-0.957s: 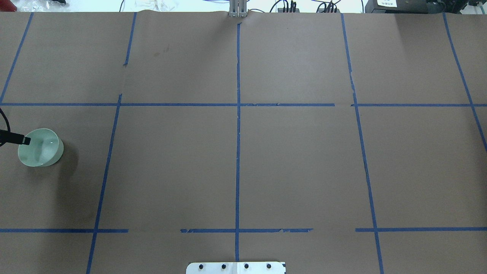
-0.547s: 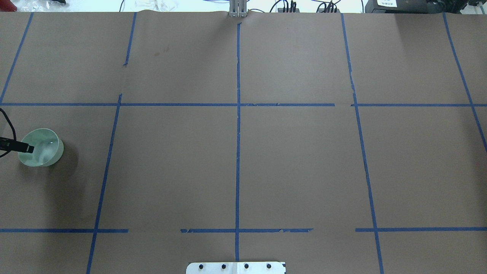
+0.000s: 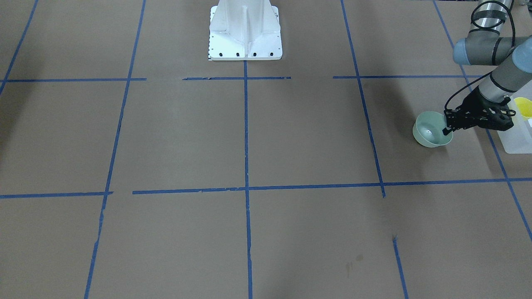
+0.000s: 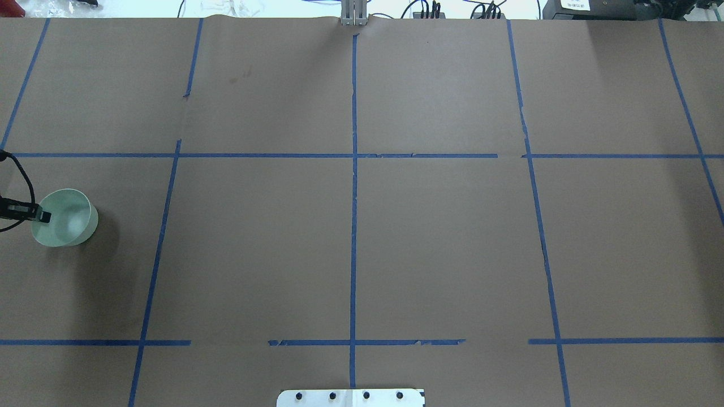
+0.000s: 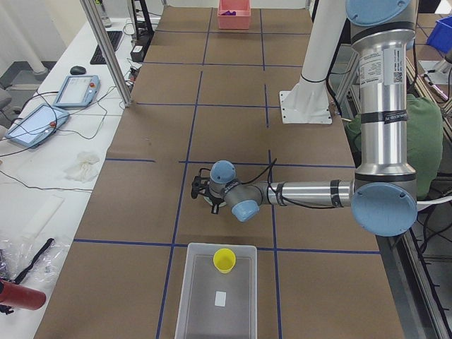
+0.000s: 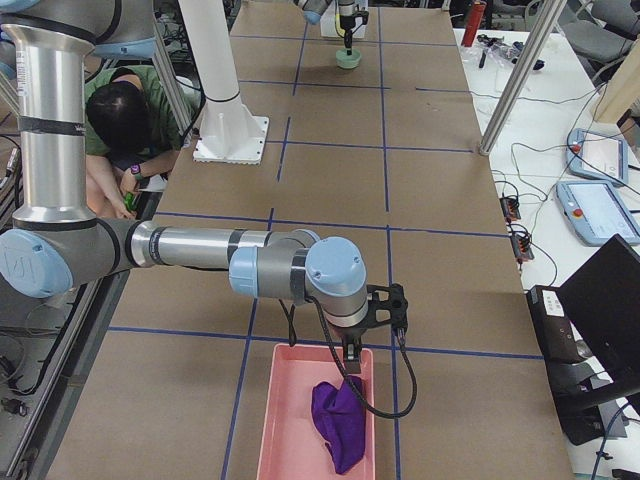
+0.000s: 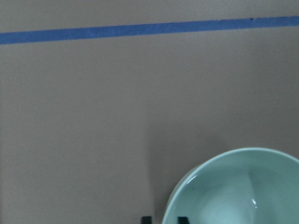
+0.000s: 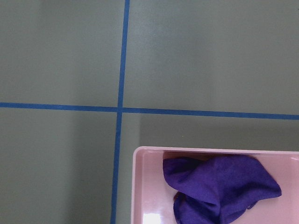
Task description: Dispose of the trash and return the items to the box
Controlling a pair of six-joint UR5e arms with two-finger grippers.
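The pale mint-green bowl sits at the table's left side; it also shows in the front view and in the left wrist view. My left gripper is shut on the bowl's near rim, one finger inside and one outside. The yellow cup stands upright inside the frosted-white box, beside the left arm; cup and box show at the front view's right edge. My right gripper hovers over a pink tray; I cannot tell if it is open.
The pink tray at the table's right end holds a crumpled purple cloth. Blue tape lines grid the brown paper cover. The robot's white base stands at the table's near-middle edge.
The left fingers have settled on the bowl's rim, and the bowl has shifted slightly to the right in the overhead view and looks a little raised.
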